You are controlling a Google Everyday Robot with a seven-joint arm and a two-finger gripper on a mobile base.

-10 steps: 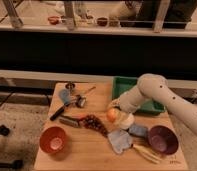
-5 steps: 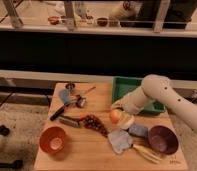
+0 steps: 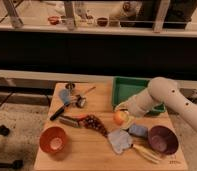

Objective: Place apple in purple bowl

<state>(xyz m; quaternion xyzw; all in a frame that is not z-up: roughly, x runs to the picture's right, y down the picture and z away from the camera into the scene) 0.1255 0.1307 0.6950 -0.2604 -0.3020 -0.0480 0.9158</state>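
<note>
Camera view looks down on a wooden table [image 3: 79, 156], where the white arm [image 3: 164, 95] reaches in from the picture's right and ends in the gripper [image 3: 123, 111] above the middle of the board. The gripper is closed, and its tip sits right on top of the apple [image 3: 120, 119]. The yellow-orange fruit shows directly under it and appears to be gripped from above. Whether the apple is lifted off the wood or touches it, I cannot tell.

The purple bowl [image 3: 163, 140] stands on the table near the gripper, to its right in the picture and closer to the camera. It is apart from the apple and nothing shows inside it. Between the gripper and that bowl lies a small blue-grey block [image 3: 138, 131], just below the forearm. A crumpled blue-grey cloth [image 3: 119, 140] lies just on the camera side of the gripper, close under the apple.

Behind the gripper, on the far side of the table, is the green tray [image 3: 132, 90], and the forearm crosses its near right corner. Just to the gripper's left in the picture is the dark red grape bunch [image 3: 95, 123], near the apple but not touching it. Further left and nearer the camera, well apart from the gripper, stands the orange bowl [image 3: 54, 140] with its pale centre. Some utensils [image 3: 74, 99] lie at the far left of the board, also well away from the gripper.
</note>
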